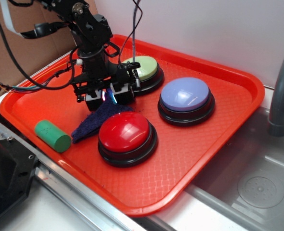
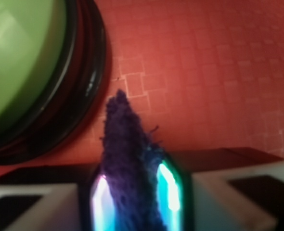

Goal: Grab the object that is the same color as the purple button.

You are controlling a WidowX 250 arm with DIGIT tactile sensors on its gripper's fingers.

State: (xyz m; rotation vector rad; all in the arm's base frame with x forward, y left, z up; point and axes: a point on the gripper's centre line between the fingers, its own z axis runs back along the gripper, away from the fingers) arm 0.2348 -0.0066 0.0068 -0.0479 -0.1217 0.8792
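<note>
Nearest the lens, the red-domed button (image 1: 127, 136) adjoins the purple rag (image 1: 95, 121) on the red tray (image 1: 190, 168), where the end effector (image 1: 109, 98) is clenched on the rag's upper corner, matching the purple button (image 1: 186, 98); grasp made, lifting apparently remains.

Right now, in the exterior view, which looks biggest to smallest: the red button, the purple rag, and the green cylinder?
1. red button, clearly biggest.
2. purple rag, though the pincer and the button hide part of it.
3. green cylinder, smallest.
</note>
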